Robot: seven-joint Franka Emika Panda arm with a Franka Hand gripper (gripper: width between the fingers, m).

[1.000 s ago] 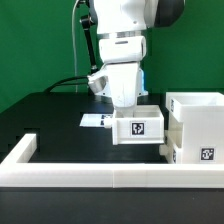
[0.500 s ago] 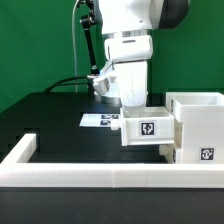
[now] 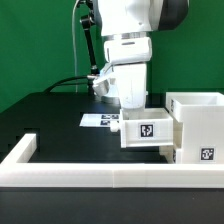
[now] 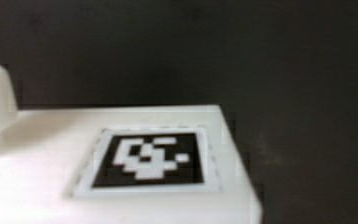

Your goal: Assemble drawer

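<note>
A small white drawer box with a black marker tag on its front sits right beside the larger white open casing on the exterior view's right, touching or nearly touching it. My gripper reaches down onto the small box's far wall from above. Its fingertips are hidden by the box. The box has travelled with it, so it is shut on that wall. In the wrist view, the box's white face and tag fill the lower part, against the black table.
The marker board lies on the black table behind the small box. A low white L-shaped rail runs along the front and the exterior view's left. A black cable hangs behind the arm.
My gripper and the small drawer box moved together toward the exterior view's right, up against the larger casing. In the last half second they have barely moved.
</note>
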